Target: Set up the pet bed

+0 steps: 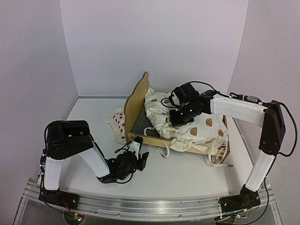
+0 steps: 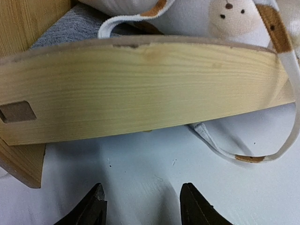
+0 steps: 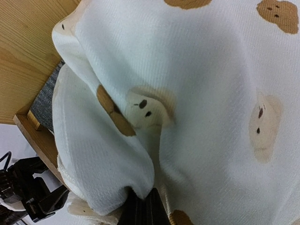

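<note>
Overhead view, bed: a small light plywood pet bed [image 1: 132, 117] with a bear-ear headboard [image 1: 138, 93] stands on the white table [image 1: 187, 176], between the two arms.
Overhead view, bedding: a cream bear-print cushion [image 1: 201, 127] lies crumpled in the bed. A small white pillow with red strawberries [image 1: 117, 124] lies just outside the headboard.
Overhead view, arms: the left gripper [image 1: 139, 152] sits low near the bed's front. The right gripper [image 1: 180, 117] is on the cushion.
Left wrist view: the left gripper [image 2: 143, 206] is released, its fingers apart over bare table, near the wooden side rail [image 2: 140, 89]. A cushion tie [image 2: 290, 103] hangs over the rail's end.
Right wrist view: the right gripper [image 3: 143, 210] is clenched on a fold of the cushion [image 3: 211, 93], beside the headboard [image 3: 28, 47] and the dark grey felt base [image 3: 47, 98].
</note>
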